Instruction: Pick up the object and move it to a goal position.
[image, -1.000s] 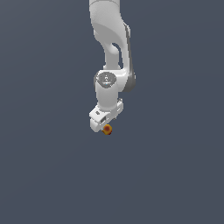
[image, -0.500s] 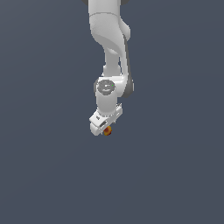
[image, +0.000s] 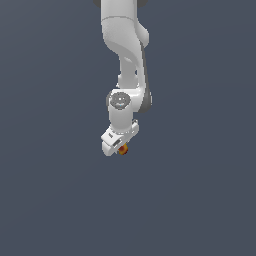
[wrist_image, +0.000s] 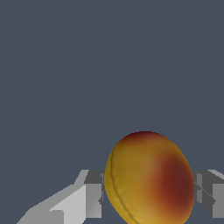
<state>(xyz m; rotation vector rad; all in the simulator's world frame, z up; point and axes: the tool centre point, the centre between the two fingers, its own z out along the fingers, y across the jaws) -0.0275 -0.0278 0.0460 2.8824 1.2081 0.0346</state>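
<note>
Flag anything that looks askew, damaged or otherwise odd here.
Nothing stands out. The ball sits between the fingers of the gripper, intact, orange-yellow with a dark red patch. Around it is only plain grey ground, with nothing spilled.

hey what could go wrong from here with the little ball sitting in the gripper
1. The ball is round and smooth, sitting between two narrow fingers, so it could squirt out if they squeeze off-centre.
2. In the exterior view the gripper hides part of the ball, so a slip would be harder to notice there.
3. No goal marker is visible, so the drop point is uncertain.
</note>
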